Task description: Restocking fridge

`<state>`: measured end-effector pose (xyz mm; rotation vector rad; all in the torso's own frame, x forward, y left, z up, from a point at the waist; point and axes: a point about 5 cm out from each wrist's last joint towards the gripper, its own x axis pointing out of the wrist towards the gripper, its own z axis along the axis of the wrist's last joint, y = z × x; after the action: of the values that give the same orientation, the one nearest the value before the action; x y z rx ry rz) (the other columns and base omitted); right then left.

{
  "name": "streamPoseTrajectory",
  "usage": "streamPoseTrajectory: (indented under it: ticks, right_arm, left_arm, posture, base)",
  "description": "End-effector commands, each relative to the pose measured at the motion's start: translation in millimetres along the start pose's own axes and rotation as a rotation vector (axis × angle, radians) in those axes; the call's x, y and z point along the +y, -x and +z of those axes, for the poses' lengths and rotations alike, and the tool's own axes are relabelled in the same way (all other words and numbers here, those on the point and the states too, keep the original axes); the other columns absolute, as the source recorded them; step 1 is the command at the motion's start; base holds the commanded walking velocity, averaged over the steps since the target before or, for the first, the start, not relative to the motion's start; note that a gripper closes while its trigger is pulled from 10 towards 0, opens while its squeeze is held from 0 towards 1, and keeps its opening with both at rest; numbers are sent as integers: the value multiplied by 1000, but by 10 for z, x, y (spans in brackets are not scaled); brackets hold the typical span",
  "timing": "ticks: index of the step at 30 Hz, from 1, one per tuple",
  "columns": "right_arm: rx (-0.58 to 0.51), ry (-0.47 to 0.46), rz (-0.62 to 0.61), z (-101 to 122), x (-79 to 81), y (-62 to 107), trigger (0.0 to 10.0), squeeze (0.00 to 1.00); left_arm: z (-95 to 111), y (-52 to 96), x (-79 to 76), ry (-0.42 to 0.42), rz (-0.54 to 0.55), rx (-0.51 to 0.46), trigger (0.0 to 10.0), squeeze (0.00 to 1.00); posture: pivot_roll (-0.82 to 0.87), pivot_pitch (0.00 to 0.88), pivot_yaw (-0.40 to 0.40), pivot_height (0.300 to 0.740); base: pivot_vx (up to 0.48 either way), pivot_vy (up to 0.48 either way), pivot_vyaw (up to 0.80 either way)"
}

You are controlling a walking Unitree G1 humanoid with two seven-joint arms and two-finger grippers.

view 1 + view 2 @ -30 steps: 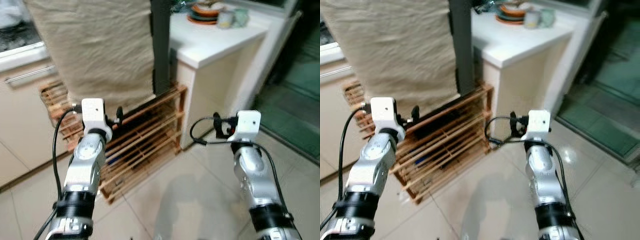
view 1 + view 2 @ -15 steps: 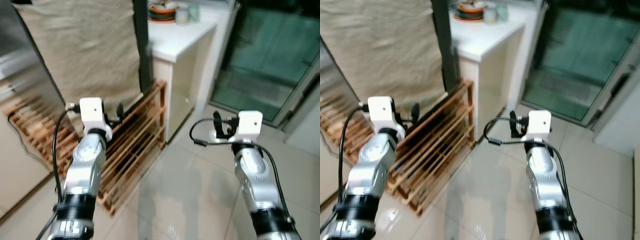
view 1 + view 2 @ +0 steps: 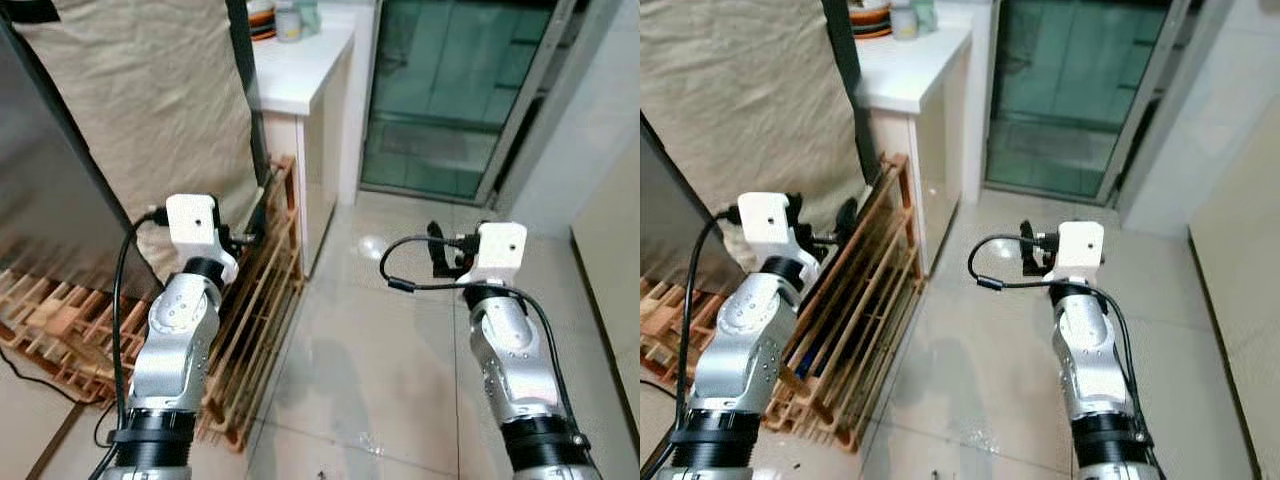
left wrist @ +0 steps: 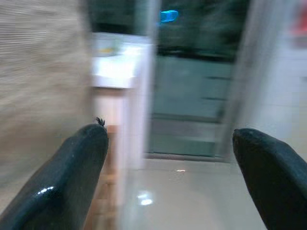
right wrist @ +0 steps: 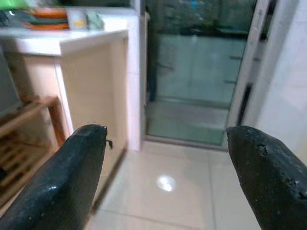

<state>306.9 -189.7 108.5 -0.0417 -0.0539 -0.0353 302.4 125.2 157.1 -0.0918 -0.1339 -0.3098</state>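
Fridge: its dark grey side stands at the far left, behind the left arm, partly covered on its right by a beige cloth that hangs down to the top of the wooden rack. A wooden rack of slats leans low against the cloth, running from under the fridge side toward the white table. On the far end of that table sit stacked plates and two small cups, too small to tell more.

The left gripper is raised in front of the rack and the cloth, its two black fingers spread wide apart with nothing between them; the wrist picture is blurred. A black cable loops down along the left arm.

Right of the table, a glass door with a pale frame gives onto a dark greenish space. The tiled floor is glossy and shows a small bright reflection near the door.

The right gripper is held up over the open floor, aimed at the door and the table's end, fingers also wide apart and holding nothing. A pale wall closes the scene on the right.
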Motion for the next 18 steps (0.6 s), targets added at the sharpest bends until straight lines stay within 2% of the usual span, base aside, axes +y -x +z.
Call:
streamPoseTrajectory:
  ticks: [1,3,4,6,7,9,13,15,16,17,18]
  right_arm:
    - [-17,-9,18,39,54,-21,10000,0]
    - [-16,-8,18,38,52,-21,10000,0]
    - [-15,-7,20,36,51,-21,10000,0]
    - [-14,-1,28,32,53,-23,10000,0]
    - [-14,-1,28,32,53,-23,10000,0]
    - [-13,2,33,26,52,-29,10000,0]
    - [-12,2,36,26,55,-39,10000,0]
    - [-13,0,41,31,67,-53,10000,0]
    - [-13,0,41,31,67,-53,10000,0]
    - [-13,0,43,36,73,-65,10000,0]
    - [-14,-3,42,39,72,-78,10000,0]
  left_arm:
    - [-79,86,5,-28,-70,66,10000,0]
    - [-98,101,-6,-42,-93,82,10000,0]
    - [-106,99,59,-100,-62,91,10000,0]
    - [-62,93,158,-115,-49,86,10000,0]
    - [-62,93,158,-115,-49,86,10000,0]
    - [43,127,198,-154,-157,79,10000,0]
    - [115,123,278,-168,-178,75,10000,0]
    - [206,92,398,-163,-137,61,10000,0]
    - [206,92,398,-163,-137,61,10000,0]
    - [267,65,483,-173,-81,39,10000,0]
    - [302,39,571,-137,-15,22,10000,0]
  posture:
    - [-47,0,49,740]
    - [-47,0,49,740]
    - [-45,0,46,740]
    - [-44,0,46,740]
    - [-44,0,46,740]
    - [-35,0,39,740]
    - [-31,0,37,740]
    - [-27,0,36,740]
    - [-27,0,36,740]
    - [-25,0,38,740]
    - [-25,0,38,740]
  base:
    - [0,0,0]
    - [0,0,0]
    - [0,0,0]
    - [0,0,0]
    - [0,0,0]
    - [0,0,0]
    - [0,0,0]
    - [0,0,0]
    - [0,0,0]
    - [0,0,0]
    - [0,0,0]
